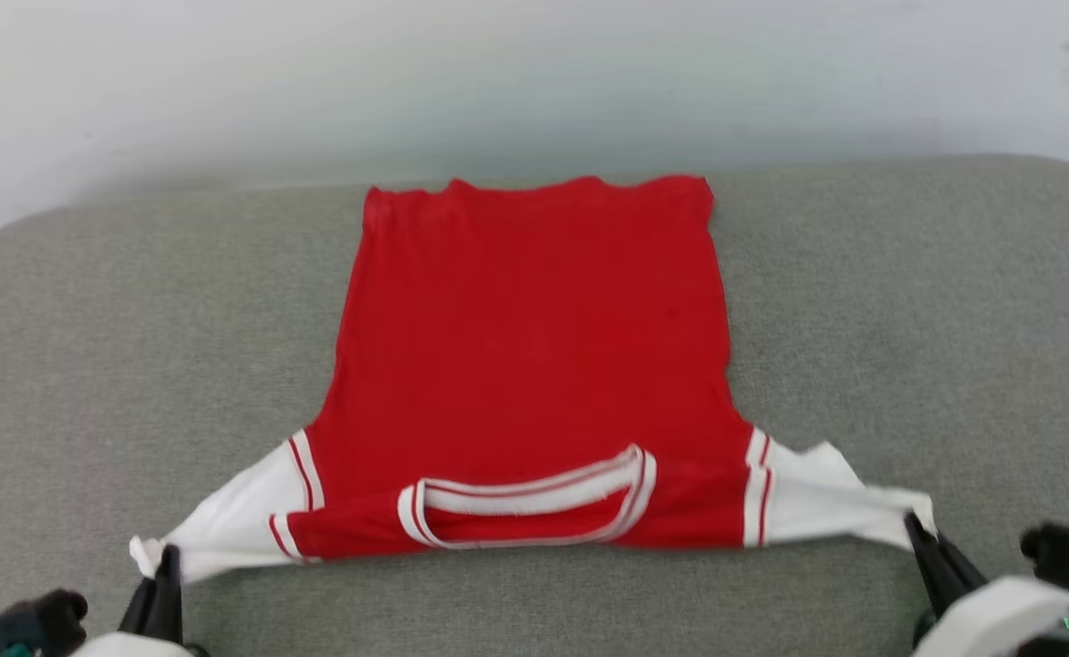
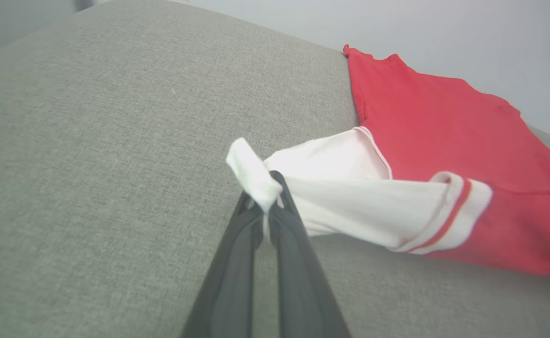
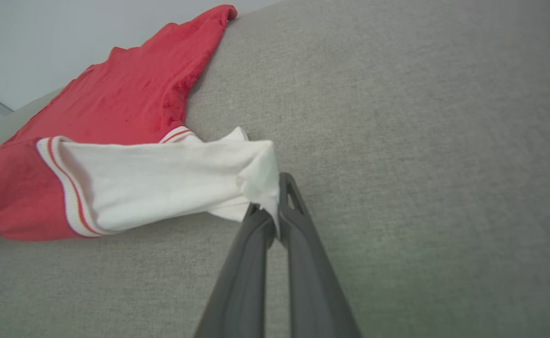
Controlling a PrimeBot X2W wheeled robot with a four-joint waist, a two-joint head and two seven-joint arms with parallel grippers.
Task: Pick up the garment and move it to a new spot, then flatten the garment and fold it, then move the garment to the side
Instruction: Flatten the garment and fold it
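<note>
The garment (image 1: 534,347), a red T-shirt with white sleeves and striped trim, lies spread on the grey cushion, its neckline (image 1: 530,506) nearest me and its hem at the far side. My left gripper (image 1: 168,553) is shut on the tip of the left white sleeve (image 2: 340,197), pinched between its dark fingers (image 2: 237,263). My right gripper (image 1: 914,525) is shut on the tip of the right white sleeve (image 3: 162,178). Both sleeves are pulled taut outward, and the shoulder edge is lifted slightly off the cushion.
The grey cushioned surface (image 1: 908,301) extends wide to both sides of the shirt. A pale wall (image 1: 534,73) runs behind its rounded far edge.
</note>
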